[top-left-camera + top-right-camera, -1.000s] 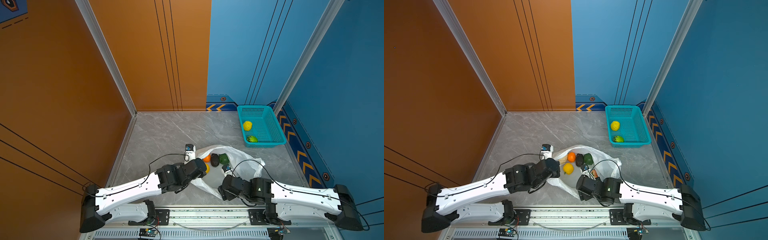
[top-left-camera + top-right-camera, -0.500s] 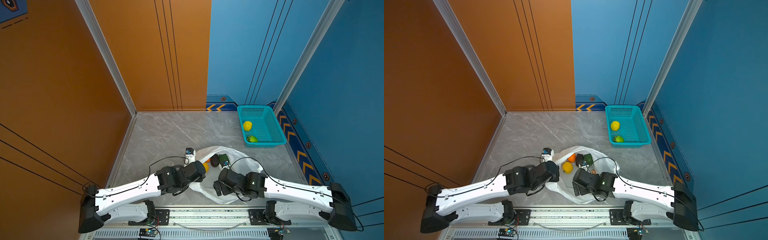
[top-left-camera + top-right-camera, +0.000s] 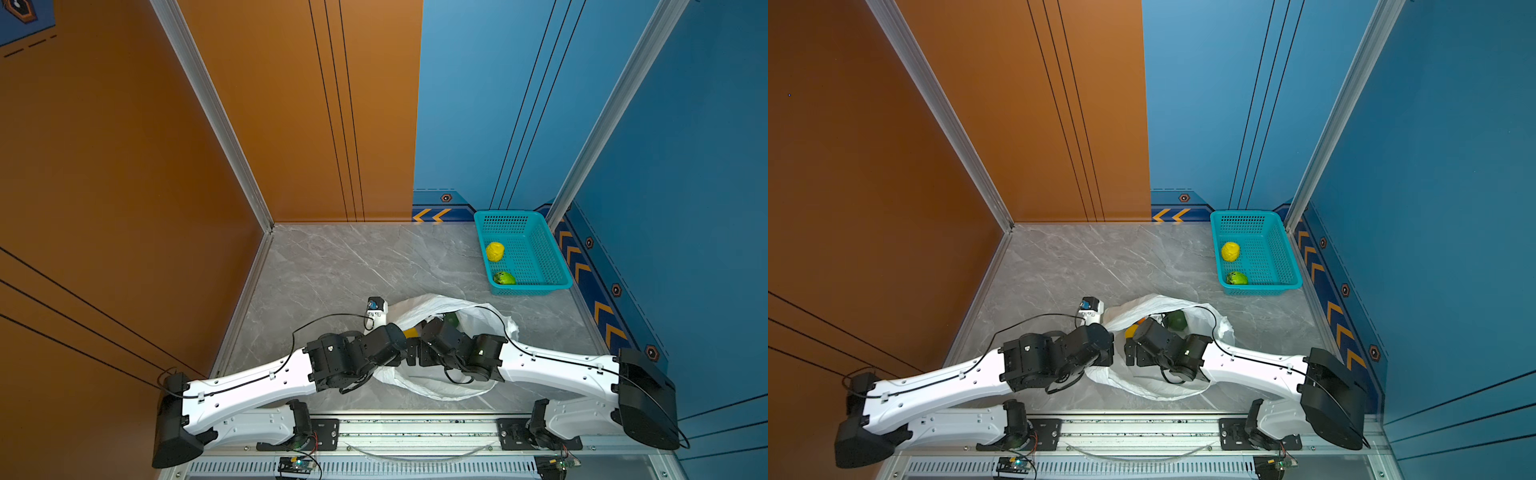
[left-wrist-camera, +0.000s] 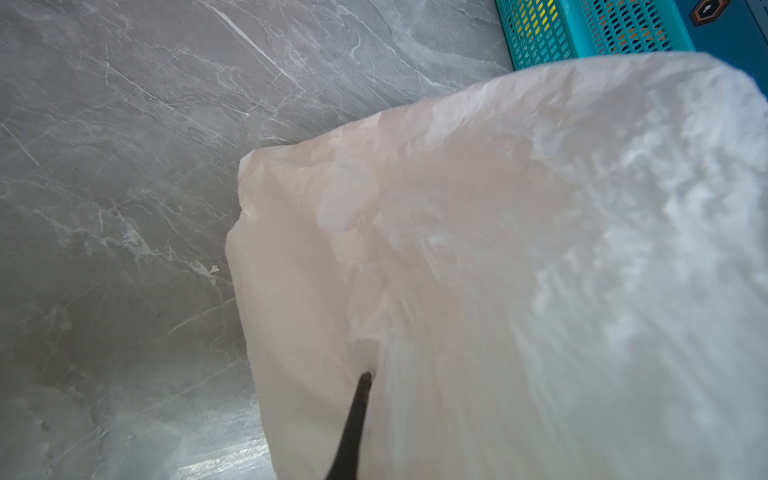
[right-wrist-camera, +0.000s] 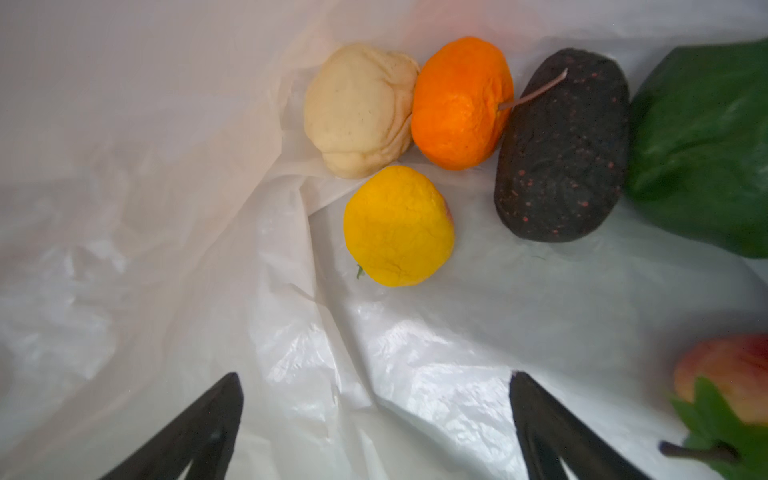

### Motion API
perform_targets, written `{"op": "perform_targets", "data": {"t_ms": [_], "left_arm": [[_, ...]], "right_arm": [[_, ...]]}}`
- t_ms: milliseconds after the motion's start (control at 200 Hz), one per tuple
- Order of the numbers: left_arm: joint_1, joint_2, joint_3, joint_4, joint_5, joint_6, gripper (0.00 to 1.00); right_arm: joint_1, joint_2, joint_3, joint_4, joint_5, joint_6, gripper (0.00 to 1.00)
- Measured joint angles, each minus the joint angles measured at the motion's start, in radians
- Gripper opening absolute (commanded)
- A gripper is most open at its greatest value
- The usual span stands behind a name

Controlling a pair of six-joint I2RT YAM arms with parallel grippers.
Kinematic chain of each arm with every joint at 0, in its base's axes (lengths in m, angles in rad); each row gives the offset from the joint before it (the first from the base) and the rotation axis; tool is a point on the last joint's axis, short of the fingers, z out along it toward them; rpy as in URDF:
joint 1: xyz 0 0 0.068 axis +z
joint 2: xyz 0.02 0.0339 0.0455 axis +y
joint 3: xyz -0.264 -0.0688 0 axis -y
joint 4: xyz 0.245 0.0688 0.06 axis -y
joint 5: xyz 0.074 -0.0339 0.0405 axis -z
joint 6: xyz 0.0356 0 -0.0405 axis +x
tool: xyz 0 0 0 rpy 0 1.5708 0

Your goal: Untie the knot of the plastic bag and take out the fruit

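Right claw [image 5: 374, 376] slid into thin white plastic bag [image 5: 124, 208], open; left claw [image 4: 365, 378] pinches bag. Straddle round yellow fruit [image 5: 399, 226], squeeze softly.

Bright even light, soft shadows; white glare on the plastic bag [image 5: 415, 365], blurred in the left wrist view

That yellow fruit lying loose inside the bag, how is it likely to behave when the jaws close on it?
The yellow fruit looks roundish, so it may roll on the glossy plastic bag. Its creased, dented skin suggests a soft, light toy that probably squashes slightly rather than slipping.
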Motion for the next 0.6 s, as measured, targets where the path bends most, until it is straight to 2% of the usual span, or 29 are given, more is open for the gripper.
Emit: {"op": "perform_targets", "data": {"t_ms": [335,601], "left_arm": [[0.008,0.044,0.022,0.013,0.0,0.004,0.0],[0.008,0.052,0.02,0.031,0.01,0.004,0.0]], "right_arm": [[-0.056,0.171,-0.027,0.244,-0.001,0.151,1.0],[-0.056,0.261,-0.024,0.314,0.028,0.19,1.0]]}}
